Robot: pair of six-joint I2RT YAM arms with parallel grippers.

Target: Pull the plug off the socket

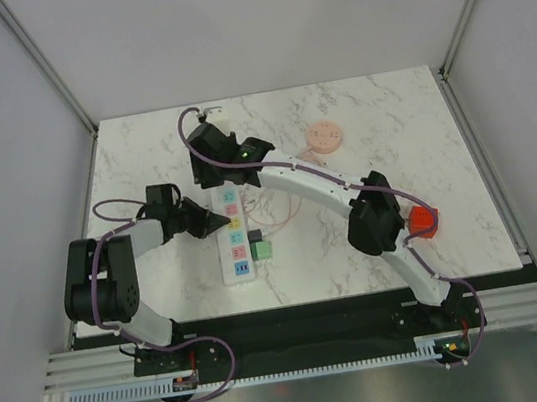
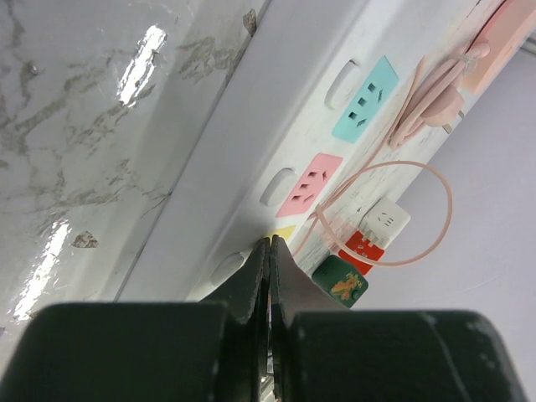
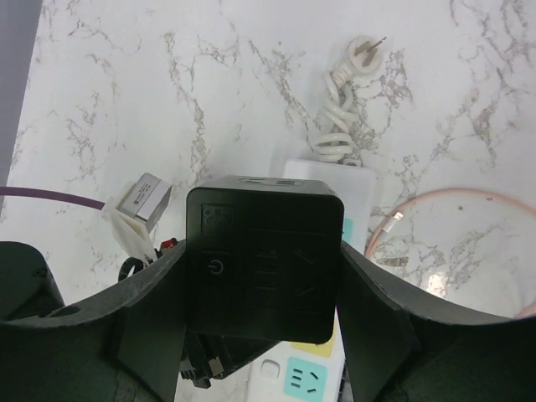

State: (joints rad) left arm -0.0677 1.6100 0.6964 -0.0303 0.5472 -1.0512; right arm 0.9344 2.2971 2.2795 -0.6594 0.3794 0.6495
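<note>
Socket strip: one, white, flat on the marble table, with its coiled white cord off the far end. I count one black plug held above the strip's far end. The right gripper clamps it by two sides. The left gripper is pinched closed, tips touching the strip's left edge, with three coloured outlets beyond them. One green cube lies just right of the strip.

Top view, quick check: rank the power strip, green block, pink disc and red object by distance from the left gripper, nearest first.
1. power strip: directly under the tip of the left gripper, apparently touching.
2. green block: just past the strip, against its right side.
3. pink disc: toward the far side of the table, right of centre.
4. red object: far right, beside the right arm.
</note>
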